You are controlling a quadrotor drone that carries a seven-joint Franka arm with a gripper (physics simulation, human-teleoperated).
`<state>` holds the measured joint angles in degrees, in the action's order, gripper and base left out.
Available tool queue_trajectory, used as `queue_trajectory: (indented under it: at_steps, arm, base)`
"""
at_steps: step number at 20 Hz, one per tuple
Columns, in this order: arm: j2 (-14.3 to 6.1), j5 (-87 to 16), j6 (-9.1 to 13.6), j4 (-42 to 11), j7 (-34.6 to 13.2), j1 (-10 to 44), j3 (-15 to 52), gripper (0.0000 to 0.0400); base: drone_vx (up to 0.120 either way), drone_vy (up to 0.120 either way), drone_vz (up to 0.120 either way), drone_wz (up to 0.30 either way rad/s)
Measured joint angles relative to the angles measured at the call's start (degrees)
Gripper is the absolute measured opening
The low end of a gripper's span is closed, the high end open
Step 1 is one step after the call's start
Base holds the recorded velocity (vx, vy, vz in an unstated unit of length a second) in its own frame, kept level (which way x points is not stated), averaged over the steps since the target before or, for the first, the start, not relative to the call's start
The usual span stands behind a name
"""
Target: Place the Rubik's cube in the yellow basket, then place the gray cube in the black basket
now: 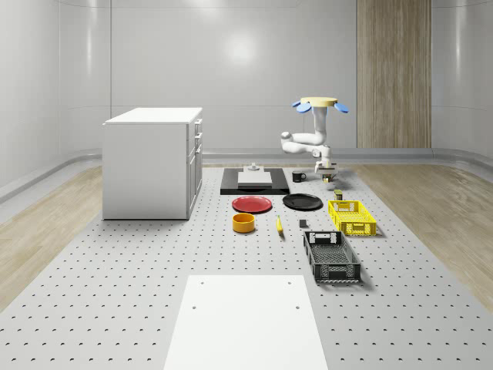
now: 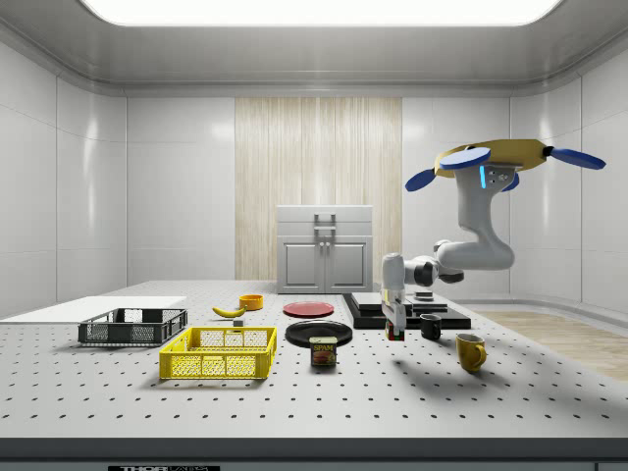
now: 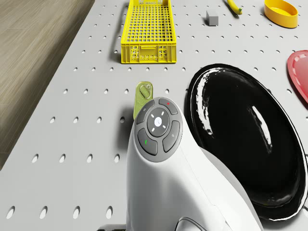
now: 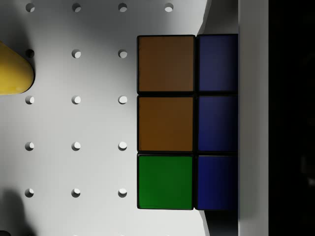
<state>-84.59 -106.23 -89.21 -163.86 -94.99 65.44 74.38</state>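
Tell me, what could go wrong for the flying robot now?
The cube sits off-centre at the pincer, so it might slip. The black mug stands close by the arm and could get bumped. The can stands between pincer and yellow basket; a low carry might hit it.

Bright, even ceiling light — soft shadows on the table (image 2: 549,397), glare on the black plate (image 3: 250,144).

in the whole-scene view, the yellow basket (image 1: 352,216) sits behind the black basket (image 1: 331,257), right of the plates (image 1: 302,202).
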Motion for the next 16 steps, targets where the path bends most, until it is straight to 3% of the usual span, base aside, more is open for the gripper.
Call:
queue_trajectory:
  at_steps: [6, 16]
  arm:
    - [-0.5, 0.8, -0.2, -0.1, 0.0, 0.1, 0.7, 0.0288]
    - [-1.2, 1.3, -0.8, -0.1, 0.3, 0.3, 1.0, 0.0288]
  base:
    - [0.000, 0.000, 0.120, 0.000]
    - [0.120, 0.000, 0.000, 0.000]
